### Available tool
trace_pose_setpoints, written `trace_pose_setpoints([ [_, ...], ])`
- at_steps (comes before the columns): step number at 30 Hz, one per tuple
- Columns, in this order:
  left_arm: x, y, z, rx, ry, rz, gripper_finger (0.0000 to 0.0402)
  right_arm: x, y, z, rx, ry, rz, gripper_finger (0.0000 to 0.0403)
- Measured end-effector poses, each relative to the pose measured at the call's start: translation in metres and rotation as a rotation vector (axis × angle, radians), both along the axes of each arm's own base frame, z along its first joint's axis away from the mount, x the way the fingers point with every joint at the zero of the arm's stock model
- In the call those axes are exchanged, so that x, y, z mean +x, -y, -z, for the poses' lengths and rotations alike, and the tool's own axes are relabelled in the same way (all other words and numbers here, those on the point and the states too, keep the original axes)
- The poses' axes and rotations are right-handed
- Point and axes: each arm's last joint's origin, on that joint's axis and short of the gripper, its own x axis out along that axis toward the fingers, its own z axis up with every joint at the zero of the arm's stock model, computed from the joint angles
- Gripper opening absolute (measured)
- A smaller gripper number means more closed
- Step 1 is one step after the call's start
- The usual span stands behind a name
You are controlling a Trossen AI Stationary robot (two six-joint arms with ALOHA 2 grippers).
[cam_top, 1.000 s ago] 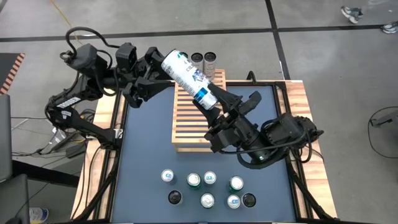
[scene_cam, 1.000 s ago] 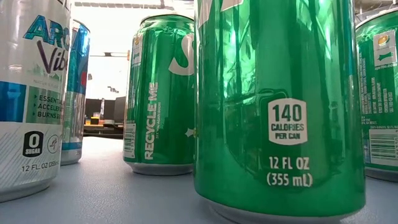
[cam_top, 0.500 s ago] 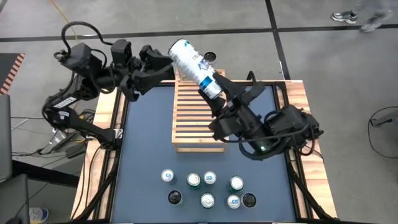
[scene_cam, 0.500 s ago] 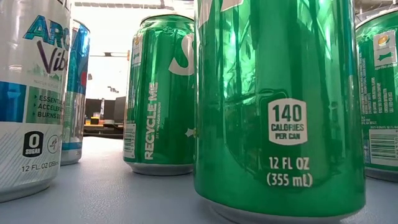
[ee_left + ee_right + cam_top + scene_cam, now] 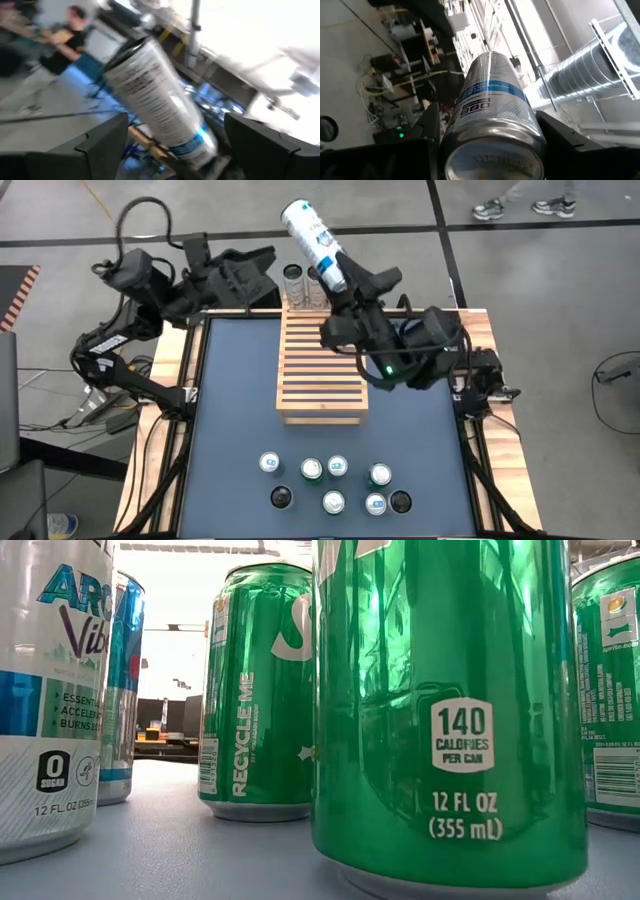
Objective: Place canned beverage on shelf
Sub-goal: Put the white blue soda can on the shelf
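Note:
A white-and-blue can (image 5: 312, 238) is in the air over the far end of the wooden slatted shelf (image 5: 320, 365), with my right gripper (image 5: 342, 280) shut on it. The can slants up, its top toward the far left. My left gripper (image 5: 262, 268) hovers open at the shelf's far left corner, apart from the can; in its wrist view the can (image 5: 160, 107) shows farther off between its fingers. Two standing cans show at the shelf's far edge, one partly hidden by the held one. My right gripper pinches the can's bottom end (image 5: 492, 150) between its two fingers (image 5: 427, 132), one on each side of the wall. The fingers come from the table's right, slanting upward and lying along the can. The can sticks out past them, tilted and lifted clear of the shelf.
Several cans stand in two rows near the table's front edge (image 5: 333, 502); the low view shows them close up, green ones (image 5: 450, 710) and a white one (image 5: 50, 690). Bare blue table (image 5: 235, 390) lies on either side of the shelf.
My right gripper has carried the can from over the shelf's middle toward the table's far edge; the can has stayed tilted and clear of the shelf. My left gripper has turned in place, swinging its fingers toward the far edge.

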Motion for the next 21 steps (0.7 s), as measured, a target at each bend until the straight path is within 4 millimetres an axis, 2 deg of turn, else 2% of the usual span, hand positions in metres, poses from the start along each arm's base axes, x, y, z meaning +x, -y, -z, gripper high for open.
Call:
trace_pose_setpoints([
  [5, 0.015, -0.010, 0.006, -0.068, 0.018, 0.001, 0.0314, 0.003, 0.009, 0.001, -0.010, -0.020, 0.025, 0.0197],
  [14, 0.033, -0.041, 0.014, -0.161, 0.058, 0.168, 0.0314, 0.002, -0.012, 0.004, -0.024, -0.056, -0.041, 0.0197],
  [21, 0.040, -0.044, 0.014, -0.150, 0.105, 0.180, 0.0314, 0.005, -0.009, 0.007, -0.023, -0.083, -0.038, 0.0197],
])
